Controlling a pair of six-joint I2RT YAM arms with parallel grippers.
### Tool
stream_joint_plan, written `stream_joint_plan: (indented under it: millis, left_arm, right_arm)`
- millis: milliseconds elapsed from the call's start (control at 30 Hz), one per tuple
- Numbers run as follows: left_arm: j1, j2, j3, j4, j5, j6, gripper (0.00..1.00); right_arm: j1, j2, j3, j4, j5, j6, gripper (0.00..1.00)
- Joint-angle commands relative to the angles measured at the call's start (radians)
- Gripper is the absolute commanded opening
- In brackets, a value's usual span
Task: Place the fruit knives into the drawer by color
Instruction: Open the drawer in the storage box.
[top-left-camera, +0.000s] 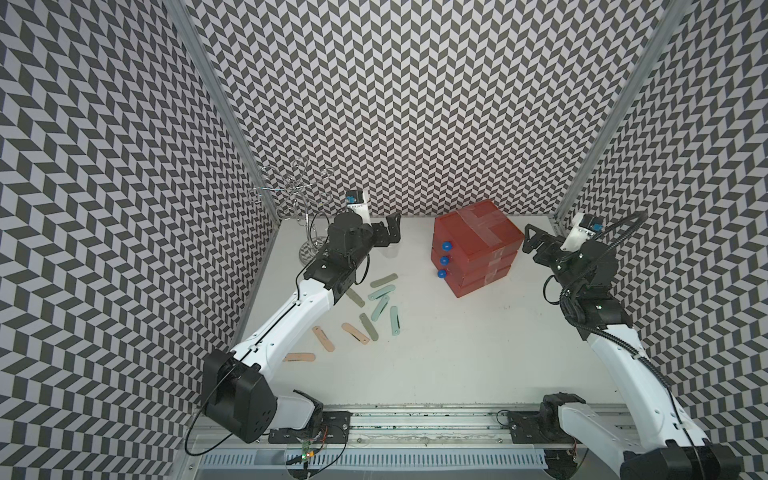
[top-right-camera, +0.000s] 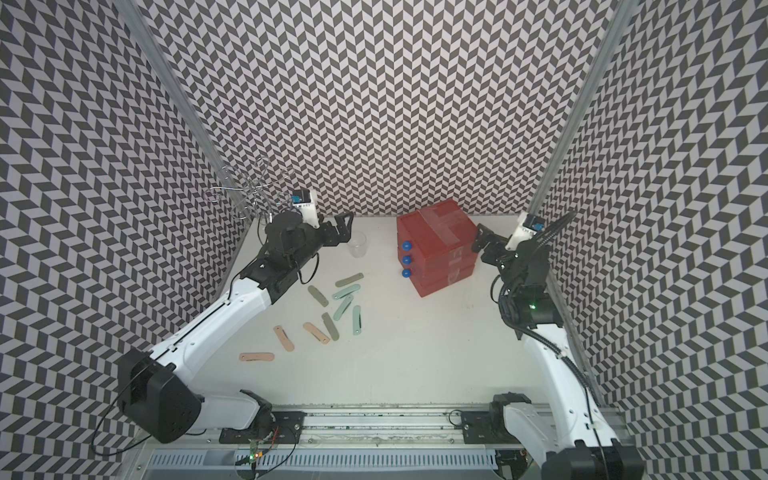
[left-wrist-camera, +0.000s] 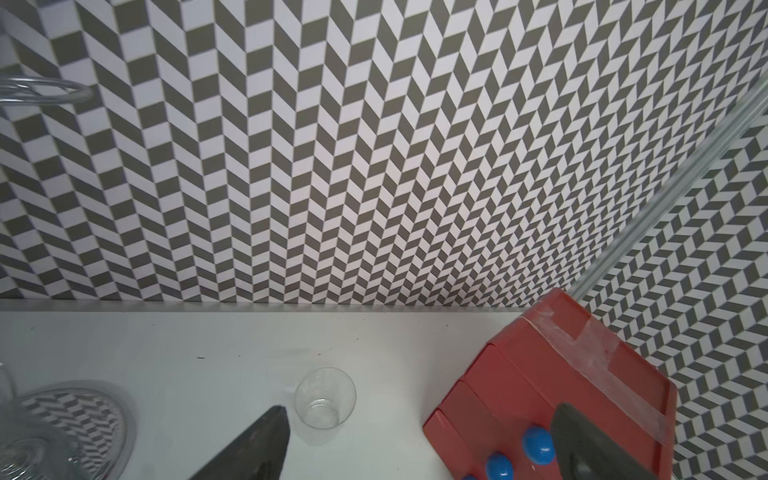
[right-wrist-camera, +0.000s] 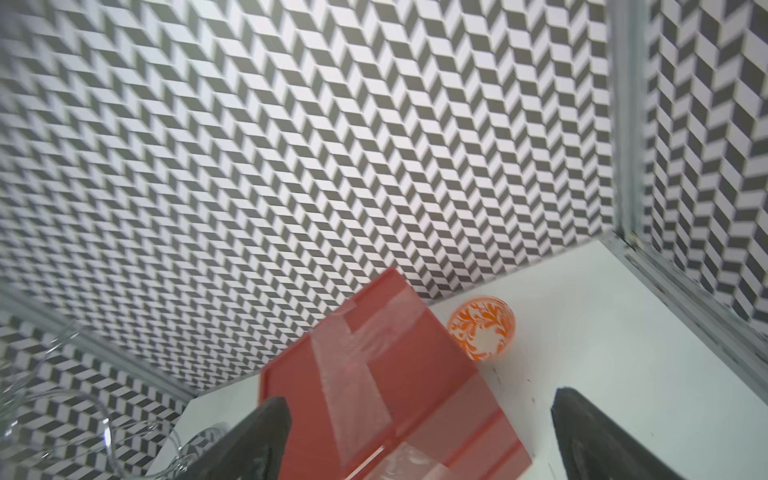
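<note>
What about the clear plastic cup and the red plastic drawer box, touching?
Apart: left wrist view shows bare white table between cup and drawer box.

**Chevrons all round, one red box**

The walls (top-left-camera: 415, 104) are covered in a grey-and-white chevron print, and the counter (top-left-camera: 436, 353) is plain white. The drawer (top-left-camera: 478, 245) is translucent red, with blue ball knobs (top-left-camera: 446, 246) and cloudy clear tape (top-left-camera: 482, 226) on top. The fruit knives (top-left-camera: 369, 327) come in peach, grey-olive green and pale mint. Behind the drawer is a round thing (right-wrist-camera: 482, 328) with orange leafy scrollwork on white. The arms (top-left-camera: 286, 316) are white with black joints. The cup (top-right-camera: 357, 244) is clear and the wire stand (top-left-camera: 299, 195) silvery.
</note>
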Motion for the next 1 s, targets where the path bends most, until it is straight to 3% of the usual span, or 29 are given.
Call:
stream_joint_plan:
  millis: [0, 67, 267, 300, 333, 467, 533, 700, 967]
  left_arm:
    - [-0.009, 0.069, 0.052, -0.013, 0.093, -0.019, 1.00]
    - [-0.023, 0.107, 0.072, -0.009, 0.128, -0.020, 1.00]
    - [-0.042, 0.191, 0.109, -0.009, 0.232, -0.002, 1.00]
    - [-0.041, 0.201, 0.109, -0.007, 0.247, -0.003, 1.00]
    - [-0.042, 0.208, 0.107, 0.000, 0.257, -0.009, 1.00]
    - [-0.032, 0.231, 0.116, 0.026, 0.396, -0.045, 0.99]
    - [-0.019, 0.243, 0.106, 0.078, 0.495, -0.095, 0.89]
    - [0.016, 0.288, 0.094, 0.183, 0.692, -0.218, 0.85]
    - [0.020, 0.346, 0.106, 0.187, 0.759, -0.275, 0.78]
  right_arm:
    - [0.051, 0.008, 0.099, -0.083, -0.029, -0.073, 0.99]
    - [0.071, 0.046, 0.162, -0.097, -0.061, -0.077, 0.94]
    - [0.141, 0.244, 0.368, -0.189, -0.080, -0.094, 0.22]
    - [0.152, 0.274, 0.396, -0.199, -0.075, -0.098, 0.06]
    - [0.163, 0.300, 0.417, -0.204, -0.065, -0.098, 0.00]
    - [0.180, 0.395, 0.483, -0.233, -0.083, -0.107, 0.00]
    - [0.185, 0.451, 0.526, -0.271, -0.092, -0.119, 0.00]
    - [0.187, 0.551, 0.607, -0.349, -0.097, -0.138, 0.00]
    - [0.189, 0.659, 0.674, -0.430, -0.097, -0.138, 0.00]
